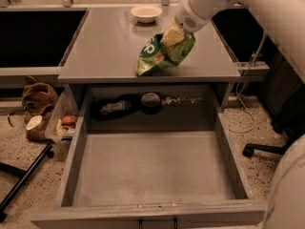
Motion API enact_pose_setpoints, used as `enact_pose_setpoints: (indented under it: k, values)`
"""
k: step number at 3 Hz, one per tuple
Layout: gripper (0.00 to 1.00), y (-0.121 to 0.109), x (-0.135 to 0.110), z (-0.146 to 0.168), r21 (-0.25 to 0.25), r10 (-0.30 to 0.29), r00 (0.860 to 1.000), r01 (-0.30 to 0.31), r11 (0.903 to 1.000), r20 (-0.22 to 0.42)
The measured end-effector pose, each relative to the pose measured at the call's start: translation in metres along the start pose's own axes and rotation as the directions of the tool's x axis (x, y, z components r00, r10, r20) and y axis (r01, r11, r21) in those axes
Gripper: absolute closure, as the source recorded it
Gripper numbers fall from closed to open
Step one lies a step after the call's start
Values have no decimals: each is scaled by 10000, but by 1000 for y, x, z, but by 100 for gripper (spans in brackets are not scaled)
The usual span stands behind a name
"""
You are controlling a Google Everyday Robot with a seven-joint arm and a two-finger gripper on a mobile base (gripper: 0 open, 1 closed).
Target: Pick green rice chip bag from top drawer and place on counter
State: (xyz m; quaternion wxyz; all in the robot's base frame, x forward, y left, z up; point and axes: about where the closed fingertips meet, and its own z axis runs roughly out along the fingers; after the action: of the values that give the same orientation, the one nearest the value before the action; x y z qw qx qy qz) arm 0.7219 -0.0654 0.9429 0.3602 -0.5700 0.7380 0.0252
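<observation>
The green rice chip bag [164, 55] hangs tilted from my gripper [172, 36], which is shut on its upper edge. The bag is over the front middle of the counter [105, 46], and its lower corner reaches down to the surface near the front edge. My white arm comes in from the upper right. The top drawer [152, 168] is pulled fully open below the counter, with its flat bottom bare and its dark handle at the near edge.
A white bowl [146, 13] stands at the back of the counter. A dark roll [151, 100] and other small items lie in the recess behind the drawer. A bag and a bin [59, 124] sit on the floor at left, a chair base [259, 149] at right.
</observation>
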Motion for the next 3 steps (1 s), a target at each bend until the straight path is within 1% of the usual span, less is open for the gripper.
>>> enact_pose_setpoints:
  k: [1, 2, 3]
  values:
    - [100, 10, 23, 29, -44, 496, 9988, -496, 9988, 39]
    - [100, 10, 23, 29, -42, 536, 9985, -536, 9986, 56]
    - [82, 10, 23, 29, -42, 536, 9985, -536, 9986, 56]
